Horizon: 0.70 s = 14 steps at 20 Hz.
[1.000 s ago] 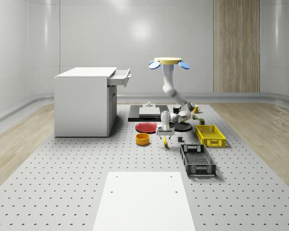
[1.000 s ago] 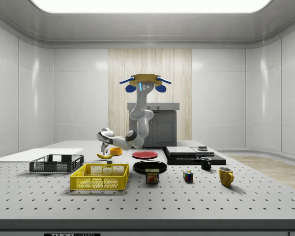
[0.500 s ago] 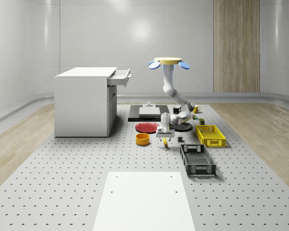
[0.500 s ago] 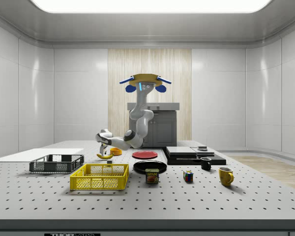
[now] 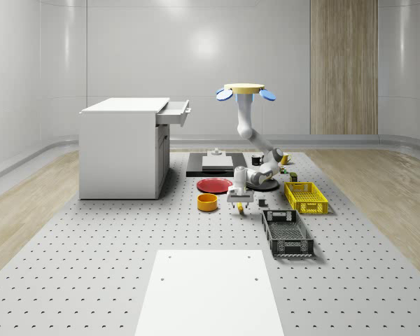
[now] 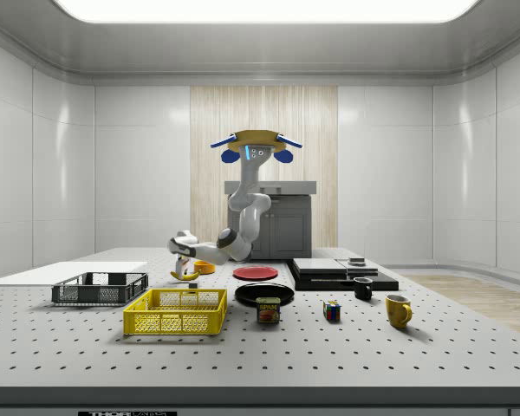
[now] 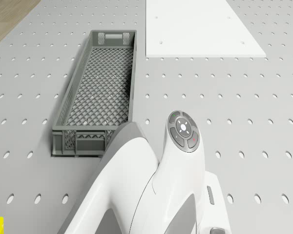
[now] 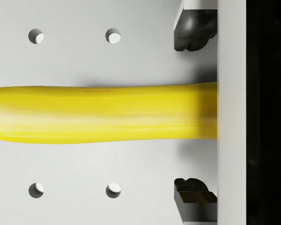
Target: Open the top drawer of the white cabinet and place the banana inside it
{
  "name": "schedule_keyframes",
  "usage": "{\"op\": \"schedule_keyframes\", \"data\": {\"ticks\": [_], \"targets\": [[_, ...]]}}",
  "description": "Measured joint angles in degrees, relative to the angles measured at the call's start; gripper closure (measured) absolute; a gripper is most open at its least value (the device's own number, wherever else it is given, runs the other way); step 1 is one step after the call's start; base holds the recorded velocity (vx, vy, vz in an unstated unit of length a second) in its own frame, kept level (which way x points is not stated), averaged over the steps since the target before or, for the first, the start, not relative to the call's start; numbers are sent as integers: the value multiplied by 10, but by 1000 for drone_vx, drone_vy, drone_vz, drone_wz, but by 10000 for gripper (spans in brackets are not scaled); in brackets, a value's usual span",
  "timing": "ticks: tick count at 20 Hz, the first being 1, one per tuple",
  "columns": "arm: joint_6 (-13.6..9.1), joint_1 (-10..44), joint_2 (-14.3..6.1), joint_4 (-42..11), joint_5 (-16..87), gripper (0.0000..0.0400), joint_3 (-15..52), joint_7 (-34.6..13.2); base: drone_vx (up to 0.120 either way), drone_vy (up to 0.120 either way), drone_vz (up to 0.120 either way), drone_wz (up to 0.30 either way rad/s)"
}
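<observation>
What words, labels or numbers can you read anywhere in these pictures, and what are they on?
"SPAM" – probably, on the small can beside the yellow crate; too small to be sure.
A white strip of lettering on the table's front edge: too small to read.
The round button pad on the arm bears symbols only, no words.
Nothing readable on the banana, which lies between the hand's open fingers.

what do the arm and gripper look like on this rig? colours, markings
Arm: glossy white rounded links, grey joints, hanging under a yellow disc drone with blue rotors. The drone view shows a round grey button pad with green and red marks on it. Gripper: white body, dark fingertips.
</observation>
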State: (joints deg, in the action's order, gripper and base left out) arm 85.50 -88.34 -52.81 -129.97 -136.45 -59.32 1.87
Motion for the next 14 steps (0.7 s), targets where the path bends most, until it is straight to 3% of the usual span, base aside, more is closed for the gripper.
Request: {"op": "schedule_keyframes", "data": {"ticks": [13,14], "targets": [[24,-16,-17,13,8,0,4,9,0,0,0,0],[26,-17,-18,14,9,55,4,10,0,0,0,0]]}}
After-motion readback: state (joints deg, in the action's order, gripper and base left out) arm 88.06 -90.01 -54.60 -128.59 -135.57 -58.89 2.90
